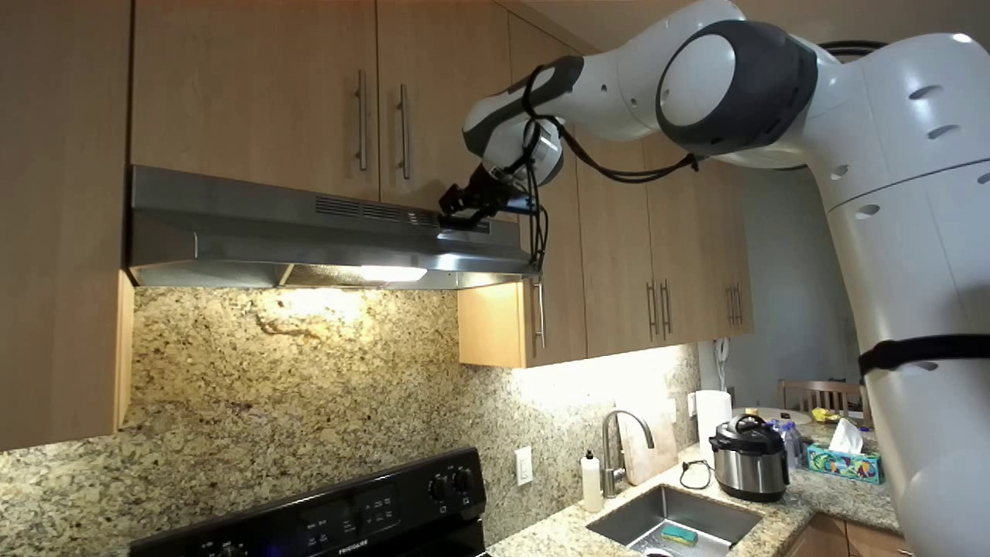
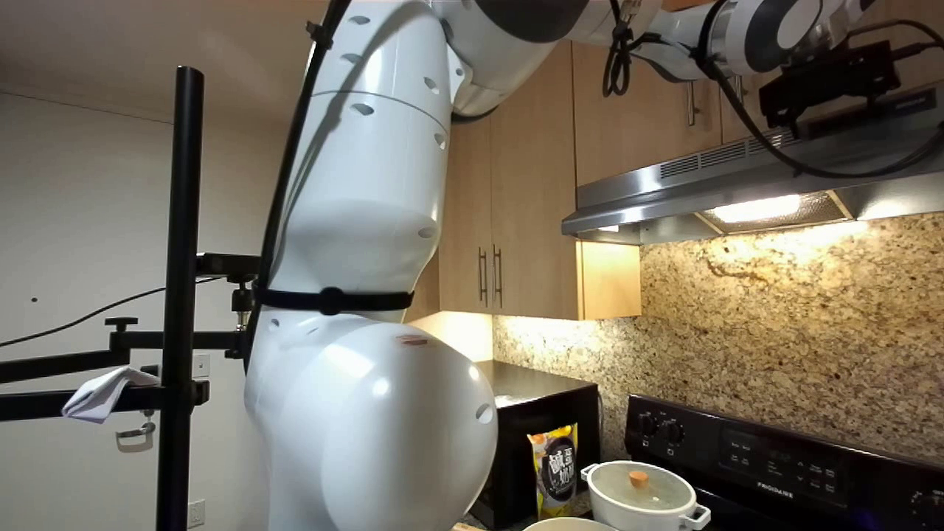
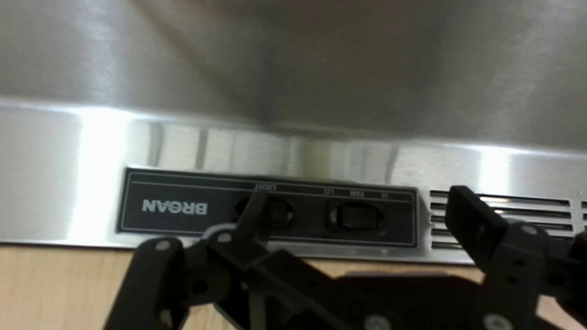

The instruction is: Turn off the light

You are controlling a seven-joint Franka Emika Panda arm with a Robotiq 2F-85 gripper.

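The range hood's light (image 1: 393, 274) is lit, and its glow also shows in an exterior view (image 2: 757, 209). In the wrist view, which stands upside down, the black control panel (image 3: 174, 220) has a switch marked LIGHT (image 3: 280, 211) and a fan switch (image 3: 360, 217). My gripper (image 3: 360, 195) is open and empty. Its left finger in that view overlaps and partly hides the light switch; I cannot tell whether it touches. Its right finger is over the vent slots. In an exterior view the gripper (image 1: 452, 212) is at the hood's front face.
The steel hood (image 1: 309, 232) sits under wooden cabinets with bar handles (image 1: 404, 131). Cables (image 1: 534, 178) hang from the wrist beside the hood. Below are the black stove panel (image 1: 309, 518), a white pot (image 2: 641, 501) and a sink (image 1: 696, 510).
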